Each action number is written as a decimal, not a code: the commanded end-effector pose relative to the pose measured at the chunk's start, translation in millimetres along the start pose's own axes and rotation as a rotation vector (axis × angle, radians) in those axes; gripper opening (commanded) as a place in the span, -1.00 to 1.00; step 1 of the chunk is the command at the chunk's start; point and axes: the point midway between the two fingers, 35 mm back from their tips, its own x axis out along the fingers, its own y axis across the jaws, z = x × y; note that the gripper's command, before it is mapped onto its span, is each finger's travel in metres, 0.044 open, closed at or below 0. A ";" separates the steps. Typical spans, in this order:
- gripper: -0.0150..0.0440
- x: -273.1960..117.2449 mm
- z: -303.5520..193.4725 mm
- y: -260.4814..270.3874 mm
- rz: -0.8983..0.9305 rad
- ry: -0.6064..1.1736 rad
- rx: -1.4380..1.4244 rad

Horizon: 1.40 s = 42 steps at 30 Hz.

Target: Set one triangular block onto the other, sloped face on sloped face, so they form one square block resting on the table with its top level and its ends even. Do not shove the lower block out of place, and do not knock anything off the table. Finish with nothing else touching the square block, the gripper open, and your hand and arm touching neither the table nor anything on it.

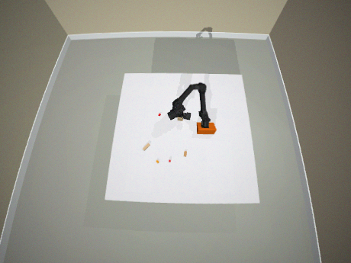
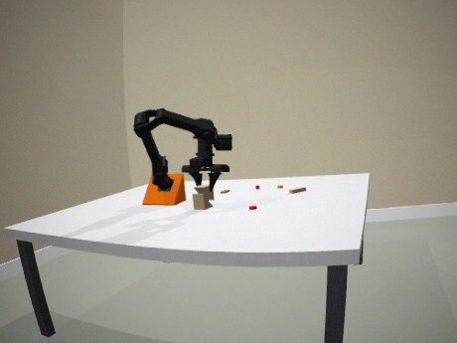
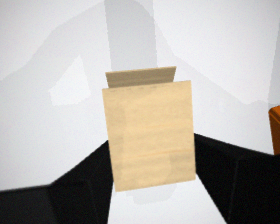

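Observation:
My gripper is shut on the upper triangular block, a tan wooden piece with its flat square face up between the fingers. The lower triangular block stands on the white table directly beneath. In the wrist view a darker strip of it shows beyond the far edge of the held block, so the two are not seen as flush. The sloped faces are hidden, and I cannot tell whether they touch.
The orange base is close beside the blocks. A red piece lies on their other side. Farther off lie a long wooden piece, a smaller one, another red piece and an orange one.

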 end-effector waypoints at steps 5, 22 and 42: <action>-0.49 3.1 1.3 1.0 0.006 -0.003 -0.003; -0.49 14.0 3.8 1.2 0.006 -0.003 -0.002; -0.49 22.5 6.1 0.7 0.005 -0.004 -0.001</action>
